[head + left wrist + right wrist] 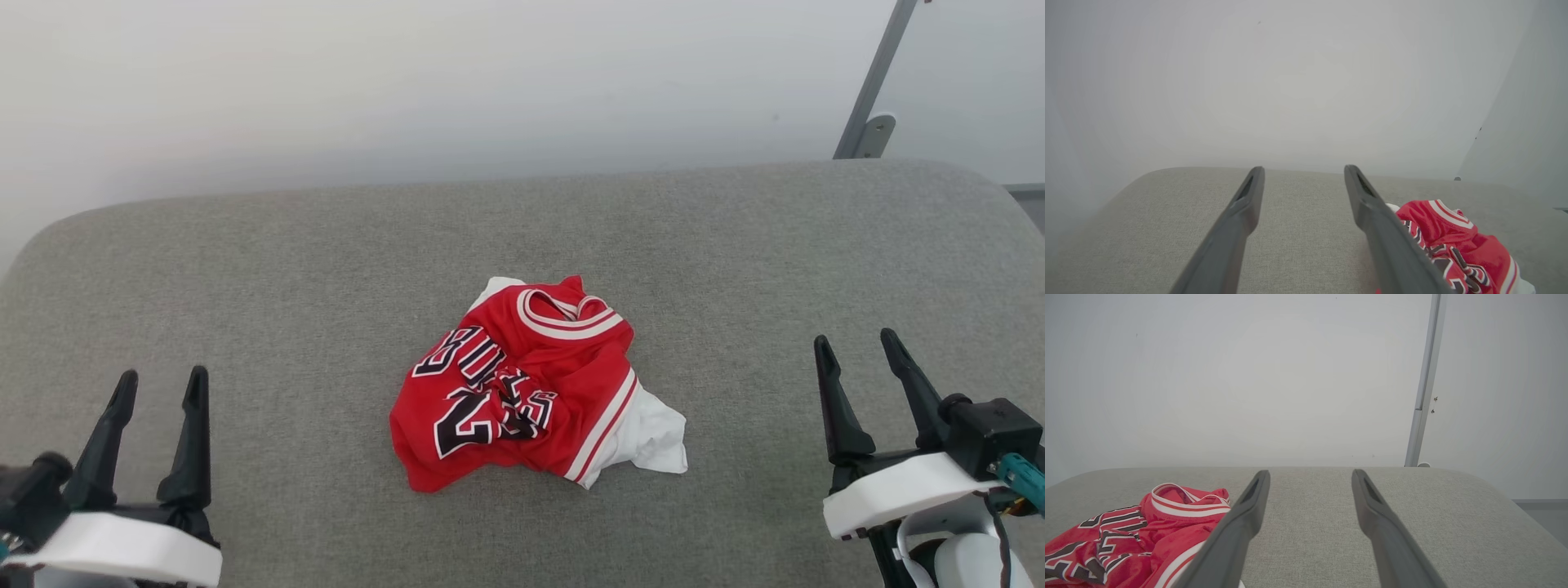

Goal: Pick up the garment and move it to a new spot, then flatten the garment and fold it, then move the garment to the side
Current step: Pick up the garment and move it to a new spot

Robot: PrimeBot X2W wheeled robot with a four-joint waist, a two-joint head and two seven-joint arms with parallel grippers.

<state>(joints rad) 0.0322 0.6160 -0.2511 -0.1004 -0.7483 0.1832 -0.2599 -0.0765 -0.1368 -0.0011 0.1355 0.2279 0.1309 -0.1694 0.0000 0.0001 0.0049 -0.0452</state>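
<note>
Cloth is seen heaped near the middle of a grey upholstered surface (pixel 245 269): the garment (pixel 531 384), a red jersey with white-striped trim, is crumpled there. Its black, white-outlined lettering and numbers are creased and partly folded under, and some white fabric is shown at its far left edge and at its near right corner. The striped neckline is turned toward the far side. Grey weave is seen on every side of the heap, out to the rounded far edge, behind which a pale wall (pixel 408 82) is seen. A grey metal post (pixel 878 73) with a small bracket at its foot is set against that wall, beyond the far right corner. The left gripper (pixel 162 374) is seen at the lower left of the head view, well apart from the garment, which lies to its right and a little farther forward. The right gripper (pixel 855 337) is seen at the lower right, also well apart, with the garment to its left. In the left wrist view the heap is partly hidden behind the right-hand finger, and in the right wrist view behind the left-hand finger. The garment is touched by neither gripper. The fingers of both grippers are spread apart and nothing is held between them; bare grey surface is seen through each gap.
</note>
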